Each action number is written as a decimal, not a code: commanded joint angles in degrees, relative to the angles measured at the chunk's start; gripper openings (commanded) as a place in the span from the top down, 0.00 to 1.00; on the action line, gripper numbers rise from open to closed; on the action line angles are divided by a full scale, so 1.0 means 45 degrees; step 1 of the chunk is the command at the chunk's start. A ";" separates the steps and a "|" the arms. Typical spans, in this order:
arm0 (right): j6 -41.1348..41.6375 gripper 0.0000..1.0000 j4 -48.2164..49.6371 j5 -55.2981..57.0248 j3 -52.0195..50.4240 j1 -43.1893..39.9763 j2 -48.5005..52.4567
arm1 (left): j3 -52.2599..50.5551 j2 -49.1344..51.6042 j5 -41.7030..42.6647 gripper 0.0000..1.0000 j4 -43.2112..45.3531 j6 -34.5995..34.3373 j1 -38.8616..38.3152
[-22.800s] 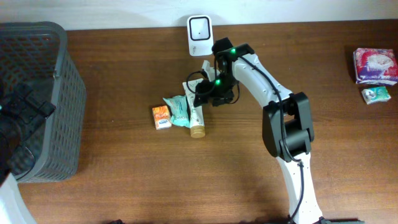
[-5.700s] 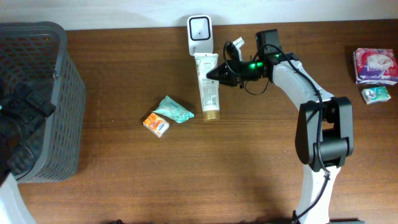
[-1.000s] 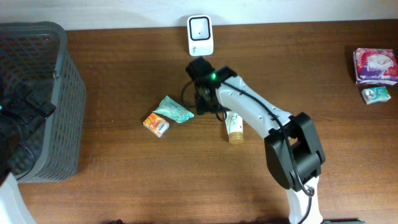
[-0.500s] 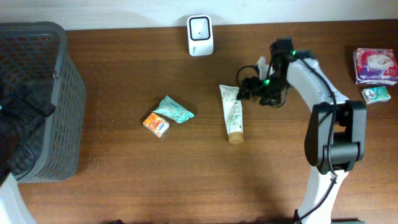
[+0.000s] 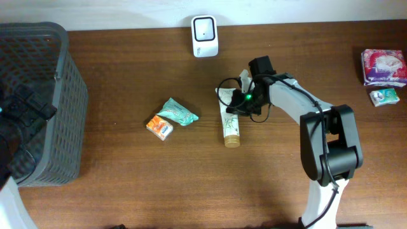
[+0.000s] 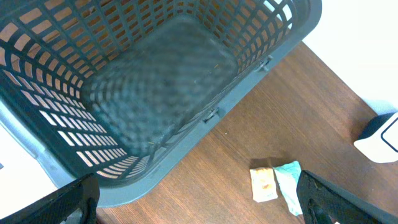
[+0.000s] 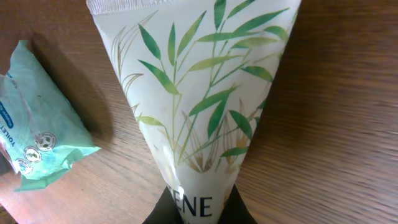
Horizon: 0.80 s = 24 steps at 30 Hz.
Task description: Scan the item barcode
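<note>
Wooden table [image 5: 127, 191] — right pincer [image 7: 196, 208], having just snapped closed, is clenching the tube [image 7: 193, 93] lying in its grip; scanner [image 5: 205, 27] is sitting well beyond it — carrying over is likely coming next.

Your table, left to right
You have the basket [image 5: 38, 102] far left, a small box [image 5: 159, 126] just beside a packet [image 5: 179, 111] mid-table, the tube [image 5: 229, 121] right of them, the scanner [image 5: 205, 36] behind, and two packs [image 5: 383, 67] far right.
</note>
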 commanded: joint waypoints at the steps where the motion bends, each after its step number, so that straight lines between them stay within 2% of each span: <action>1: 0.0461 0.96 -0.0068 -0.0835 0.0806 0.0194 0.0447 | 0.0010 -0.0019 -0.0049 0.01 -0.0005 -0.0107 0.0068; 2: 0.0525 0.96 -0.0063 -0.1549 0.2021 0.0189 0.0427 | 0.0010 -0.0019 -0.0049 0.01 -0.0005 -0.0107 0.0068; 5: 0.1035 0.96 0.0588 -0.1549 0.4430 0.0194 0.0427 | 0.0010 -0.0019 -0.0049 0.01 -0.0005 -0.0107 0.0068; 7: 0.1039 0.96 0.2953 -0.1326 0.5338 0.0248 0.0427 | 0.0010 -0.0019 -0.0049 0.01 -0.0005 -0.0107 0.0068; 9: 0.1083 0.96 0.5076 -0.0092 0.5333 0.0316 0.0452 | 0.0010 -0.0019 -0.0049 0.01 -0.0005 -0.0107 0.0068; 12: 0.1107 0.96 0.6329 0.3429 0.5328 0.0563 0.0505 | 0.0010 -0.0019 -0.0053 0.01 -0.0005 -0.0107 0.0068; 13: 0.1394 0.96 0.7159 0.3866 0.5328 0.0656 0.0641 | 0.0010 -0.0019 -0.0053 0.01 -0.0005 -0.0107 0.0068; 18: 0.4182 0.96 1.1885 0.4371 0.5333 0.0879 0.2205 | 0.0010 -0.0019 -0.0053 0.01 -0.0005 -0.0107 0.0068; 21: 0.6737 0.96 1.3508 0.5498 0.5333 0.0884 0.3381 | 0.0010 -0.0019 -0.0053 0.01 -0.0005 -0.0107 0.0068; 24: 0.7125 0.96 1.3867 0.5629 0.5333 0.0996 0.3793 | 0.0010 -0.0019 -0.0049 0.01 -0.0005 -0.0107 0.0068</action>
